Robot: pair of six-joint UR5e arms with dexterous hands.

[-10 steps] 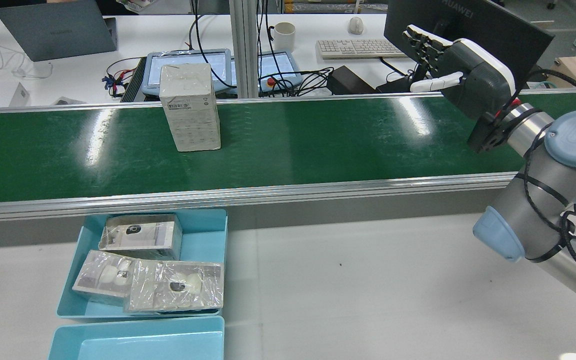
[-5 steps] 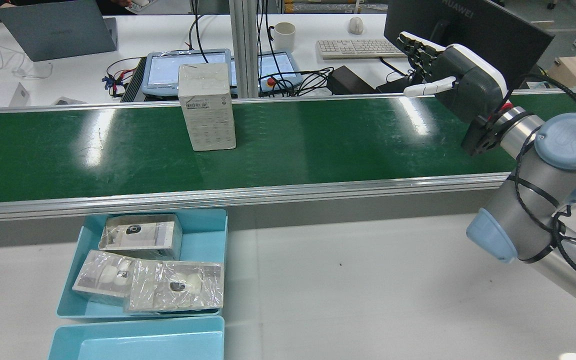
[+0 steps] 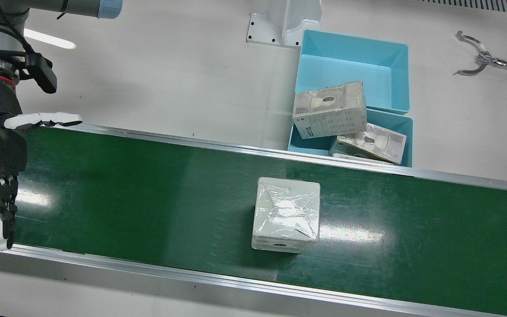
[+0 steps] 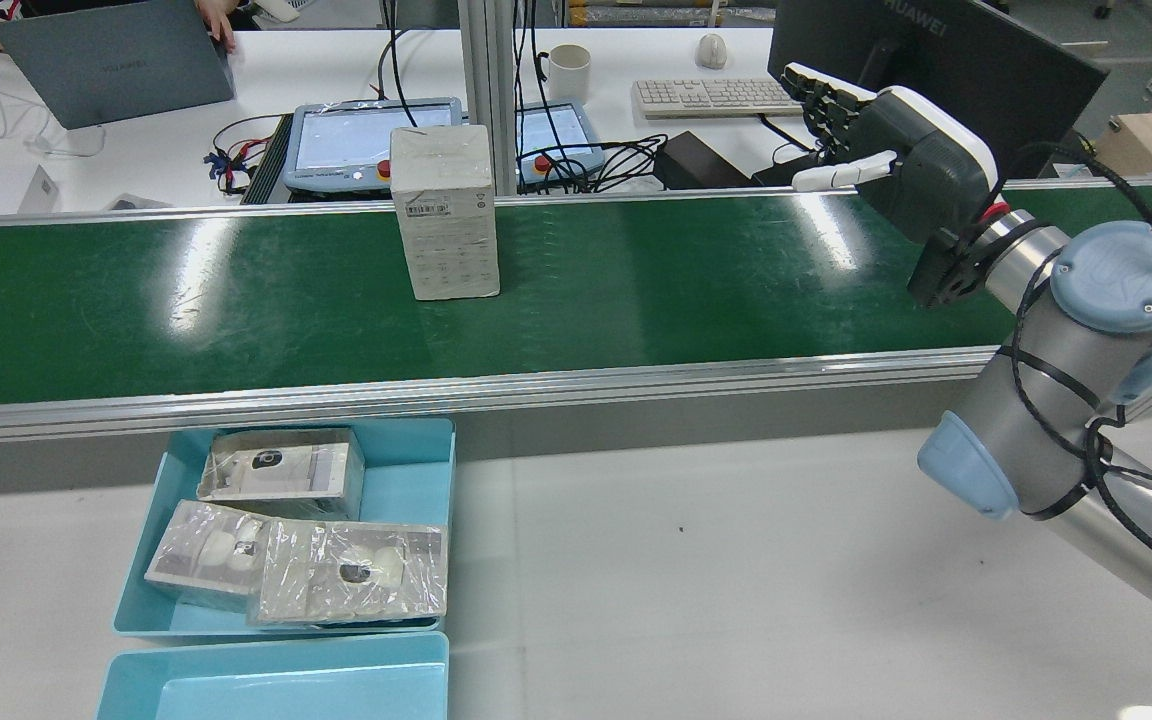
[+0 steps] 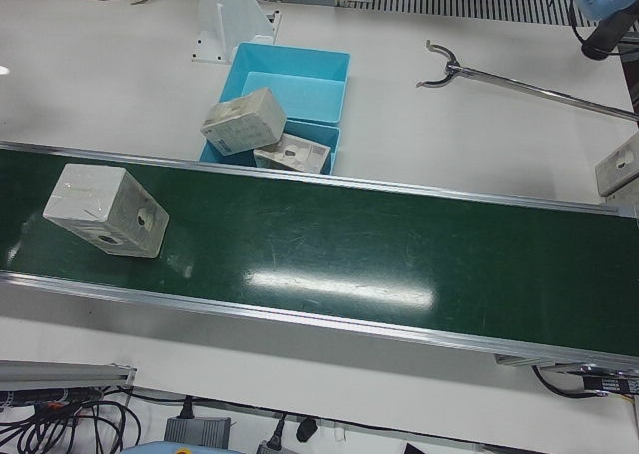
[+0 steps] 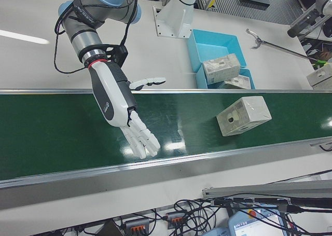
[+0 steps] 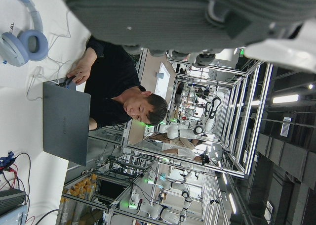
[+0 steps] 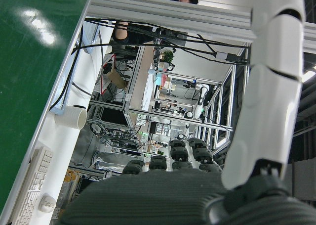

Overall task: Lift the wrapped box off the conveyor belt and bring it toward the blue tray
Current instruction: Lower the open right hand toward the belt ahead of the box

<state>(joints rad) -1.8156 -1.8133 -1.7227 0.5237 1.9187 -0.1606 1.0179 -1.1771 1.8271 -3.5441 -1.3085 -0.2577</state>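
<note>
Shrink-wrapped, the box stands on the green conveyor belt, at nine o'clock from the right robot hand, which hovers empty, fingers spread. Reaching and grasping come next; the blue tray waits.

White table before us, behind it our desk with laptop, keyboard, mug, dark monitor

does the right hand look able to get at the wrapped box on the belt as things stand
Probably yes. The right hand hangs open over the belt, well apart from the wrapped box, with only bare belt between them.
</note>
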